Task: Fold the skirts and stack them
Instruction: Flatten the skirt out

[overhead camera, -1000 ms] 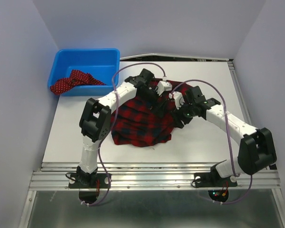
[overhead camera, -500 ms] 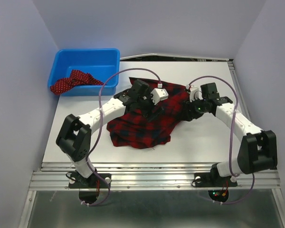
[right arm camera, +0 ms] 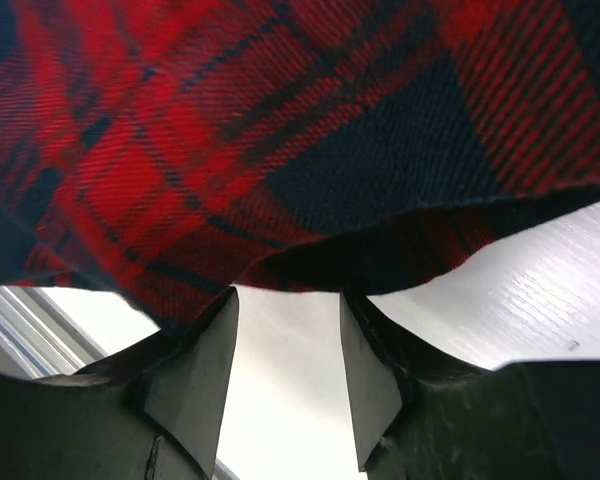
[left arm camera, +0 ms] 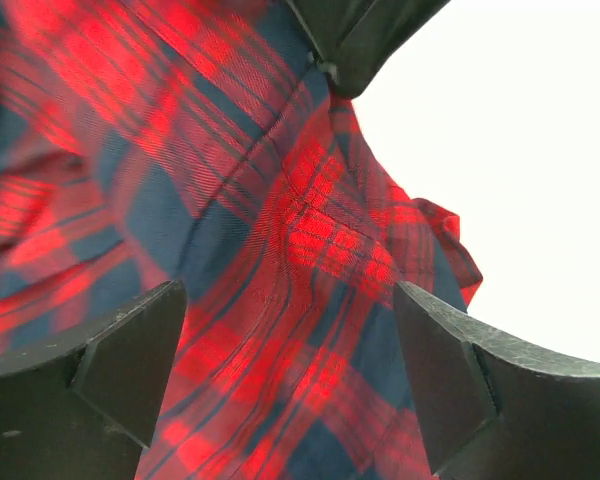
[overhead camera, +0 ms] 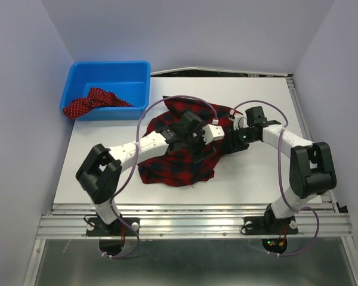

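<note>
Tartan skirt (left arm camera: 280, 240) directly under left tool (left arm camera: 290, 345)

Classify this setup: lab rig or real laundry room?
Probably a lab test cell: bare pale walls box in a plain white table, an aluminium mounting rail runs along its near edge, and a tartan skirt and blue bin serve as props.

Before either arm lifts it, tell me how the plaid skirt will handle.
Probably floppy: the plaid skirt lies rumpled in soft folds on the table. It would likely drape and sag from a single pinch; its edge curls loosely by the right gripper. The coarse weave looks grippy rather than slippery.
</note>
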Robot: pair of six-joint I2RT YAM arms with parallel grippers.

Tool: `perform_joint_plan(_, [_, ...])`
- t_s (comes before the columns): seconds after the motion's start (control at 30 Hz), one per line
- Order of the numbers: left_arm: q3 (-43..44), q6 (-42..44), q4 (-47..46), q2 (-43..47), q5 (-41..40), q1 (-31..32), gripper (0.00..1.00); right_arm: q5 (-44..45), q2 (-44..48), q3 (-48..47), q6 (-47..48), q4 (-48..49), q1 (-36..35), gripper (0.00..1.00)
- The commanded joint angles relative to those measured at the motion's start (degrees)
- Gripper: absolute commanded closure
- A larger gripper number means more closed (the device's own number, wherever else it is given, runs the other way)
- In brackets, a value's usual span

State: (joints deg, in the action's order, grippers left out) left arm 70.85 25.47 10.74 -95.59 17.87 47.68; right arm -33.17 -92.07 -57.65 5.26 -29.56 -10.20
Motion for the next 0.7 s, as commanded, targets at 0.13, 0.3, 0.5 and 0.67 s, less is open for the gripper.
perform_joint_plan(0.13, [1.0,-3.1,-4.5,-6.4,-9.9,0.1,0.17,-0.5,-3.6,1.7,-0.1,2.1,-0.2,0.51])
perform_joint_plan(0.3, [3.9,-3.9,0.6,-8.1,-4.5,0.1,0.58,2.2,-5.7,1.7,0.6,1.4,-0.2,0.54])
perform_joint_plan(0.5, [0.9,-5.2,2.0,-0.1,0.2,0.5,0.81,3.0,-6.3,1.5,0.7,1.5,-0.2,0.6])
perform_joint_plan(0.67, [2.8,-8.4,3.7,1.7,1.0,-1.3,1.0,4.0,-5.5,1.4,0.9,1.3,-0.2,0.68])
